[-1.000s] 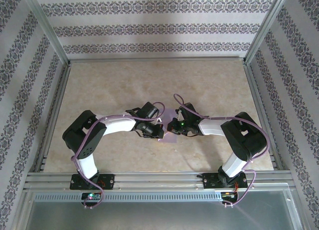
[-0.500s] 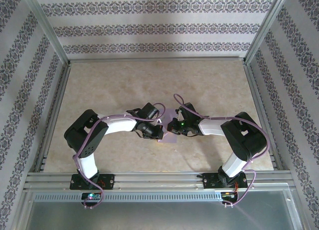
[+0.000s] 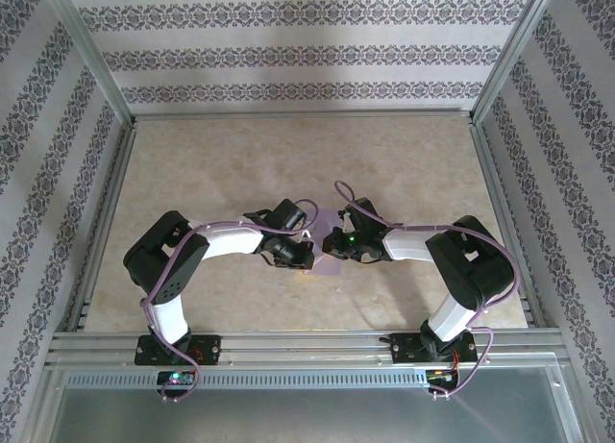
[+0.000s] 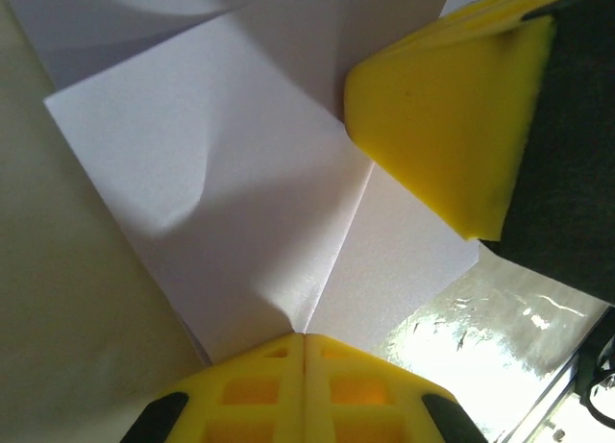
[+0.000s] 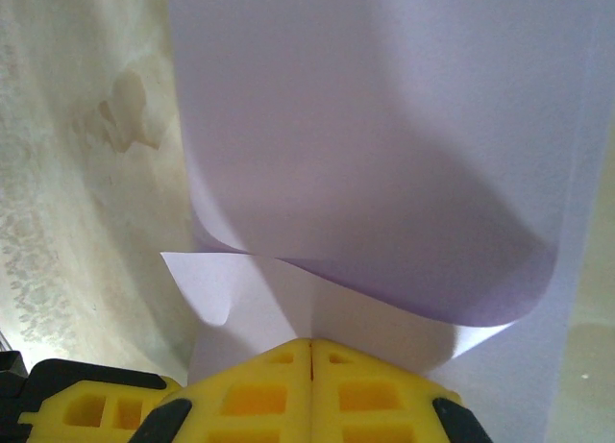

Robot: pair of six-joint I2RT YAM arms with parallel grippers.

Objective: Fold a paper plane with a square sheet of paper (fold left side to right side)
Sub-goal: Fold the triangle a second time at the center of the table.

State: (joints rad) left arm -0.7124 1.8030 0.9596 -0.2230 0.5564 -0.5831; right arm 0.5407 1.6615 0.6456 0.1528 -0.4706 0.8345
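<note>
Square sheet of paper (image 4: 240, 174), creased, partly folded

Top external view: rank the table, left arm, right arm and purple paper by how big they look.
1. table
2. left arm and right arm: they look alike, so no ranking between them
3. purple paper: smallest, with little of it showing between the arms' ends

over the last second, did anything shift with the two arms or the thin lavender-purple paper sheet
Nothing visibly changed. The left gripper and right gripper stay shut, fingertips against the thin lavender-purple paper sheet, which lies partly folded as before.
</note>
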